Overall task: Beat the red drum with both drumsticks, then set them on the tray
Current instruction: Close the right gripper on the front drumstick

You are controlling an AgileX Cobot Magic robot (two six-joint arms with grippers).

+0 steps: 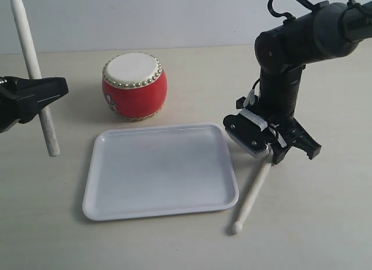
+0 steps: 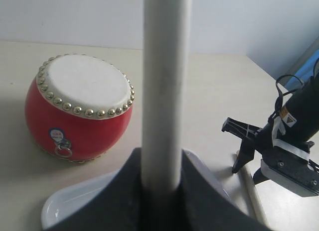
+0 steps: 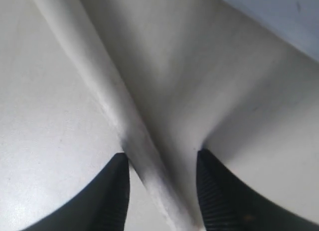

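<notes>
Red drum (image 1: 135,86): squat, glossy red barrel with a cream skin top ringed in gold studs. It stands upright on the pale wood-toned desk (image 1: 325,223), near the tray's far rim but apart from it.
White tray (image 1: 160,171): flat, glossy white plastic rectangle with rounded corners and a low rim. We see nothing lying in it.
Held drumstick (image 1: 29,49): slim, pale, bare-wood stick, near upright and slightly tilted. It is clear of the desk and off to the left of the drum.
Left gripper (image 1: 45,91): clamped across the shaft of the held drumstick, with a length of it hanging below the jaws.
Lying drumstick (image 1: 254,191): the matching pale stick, flat on the desk just beside the tray's right rim, its bead tip toward the near edge.
Right gripper (image 3: 162,188): lowered over the butt half of the lying drumstick. Its jaws are spread either side of the shaft, with a gap showing on one side, so nothing is gripped yet.
Step in hand: we judge this to be the pick-up of the second stick.
Handling: we expect light, stiff, smooth round wood that can roll on the desk or swivel in the jaws.
Where to hold: squarely across the shaft, toward the butt, leaving the bead end free to strike the skin.
</notes>
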